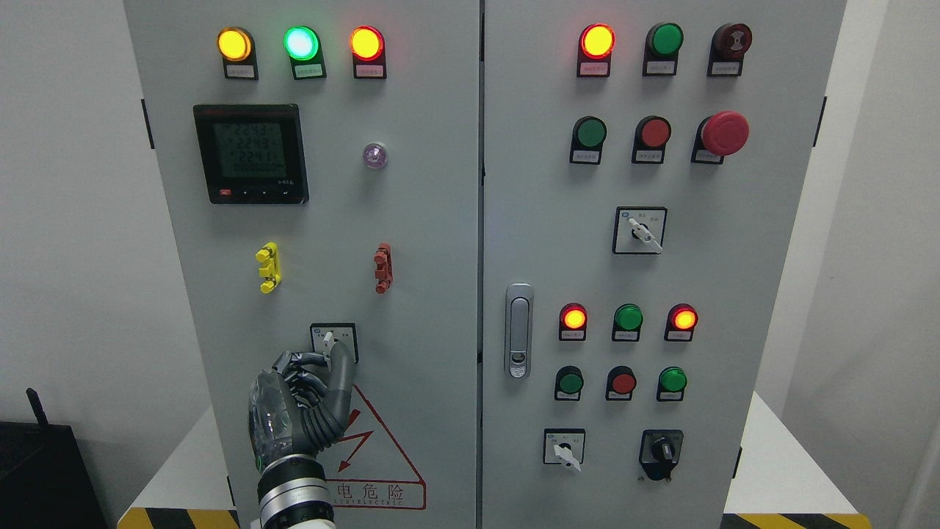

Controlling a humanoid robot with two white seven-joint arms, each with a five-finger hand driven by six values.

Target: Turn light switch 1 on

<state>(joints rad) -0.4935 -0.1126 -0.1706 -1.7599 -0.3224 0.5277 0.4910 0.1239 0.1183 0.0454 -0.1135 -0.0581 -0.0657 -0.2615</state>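
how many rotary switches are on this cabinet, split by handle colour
white-handled rotary switches: 3
black rotary switch: 1
total: 4

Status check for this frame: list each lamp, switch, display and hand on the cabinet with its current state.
left hand: shut on rotary switch
top-left lamps: yellow, green, red all lit
meter display: on
top-right red lamp: lit
top-right green lamp: unlit
middle-row lamps: both red lit, green unlit
door handle: flush, closed
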